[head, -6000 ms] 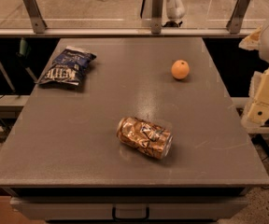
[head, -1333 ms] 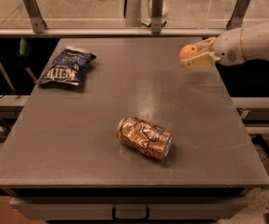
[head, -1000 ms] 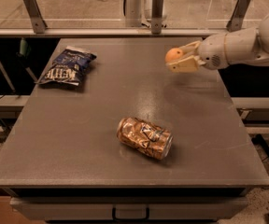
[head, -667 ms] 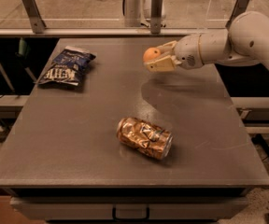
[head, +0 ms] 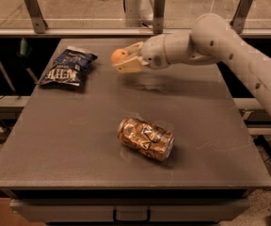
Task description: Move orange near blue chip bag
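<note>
Two fingers of my gripper (head: 122, 61) are closed on the orange (head: 119, 55), holding it clear of the table (head: 69, 135). Bag (head: 68, 67) lies flat, near and ahead of the gripper. Crushed can (head: 146, 138) lies well apart from the gripper, toward the front edge.

A crushed brown-gold can (head: 146, 138) is seen lying on its side on the grey table (head: 79, 140), well apart from the gripper (head: 120, 61) and nearer the camera. The gripper is held above the table's far half. An upright metal post (head: 158, 8) is fixed behind it.
</note>
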Motion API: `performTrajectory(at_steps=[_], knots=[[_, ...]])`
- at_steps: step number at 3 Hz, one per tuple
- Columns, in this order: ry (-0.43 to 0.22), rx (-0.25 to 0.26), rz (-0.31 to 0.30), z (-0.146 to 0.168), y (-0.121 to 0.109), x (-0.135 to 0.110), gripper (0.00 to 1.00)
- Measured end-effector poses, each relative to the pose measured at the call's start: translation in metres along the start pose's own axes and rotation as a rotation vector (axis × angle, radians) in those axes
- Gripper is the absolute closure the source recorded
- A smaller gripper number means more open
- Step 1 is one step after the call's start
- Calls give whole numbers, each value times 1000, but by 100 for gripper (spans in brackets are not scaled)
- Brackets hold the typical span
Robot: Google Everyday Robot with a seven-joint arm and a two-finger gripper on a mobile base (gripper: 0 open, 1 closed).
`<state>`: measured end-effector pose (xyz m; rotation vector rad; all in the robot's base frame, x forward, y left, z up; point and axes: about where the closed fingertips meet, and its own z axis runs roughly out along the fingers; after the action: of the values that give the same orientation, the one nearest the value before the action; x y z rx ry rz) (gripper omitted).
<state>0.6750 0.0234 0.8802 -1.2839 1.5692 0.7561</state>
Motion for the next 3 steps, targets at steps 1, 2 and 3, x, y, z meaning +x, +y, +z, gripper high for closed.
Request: performTrajectory(at_steps=[1, 2, 3], knots=[[10, -46, 2, 31, 12, -3, 86], [22, -77, 7, 53, 22, -2, 62], [35, -95, 17, 66, 30, 2, 39]])
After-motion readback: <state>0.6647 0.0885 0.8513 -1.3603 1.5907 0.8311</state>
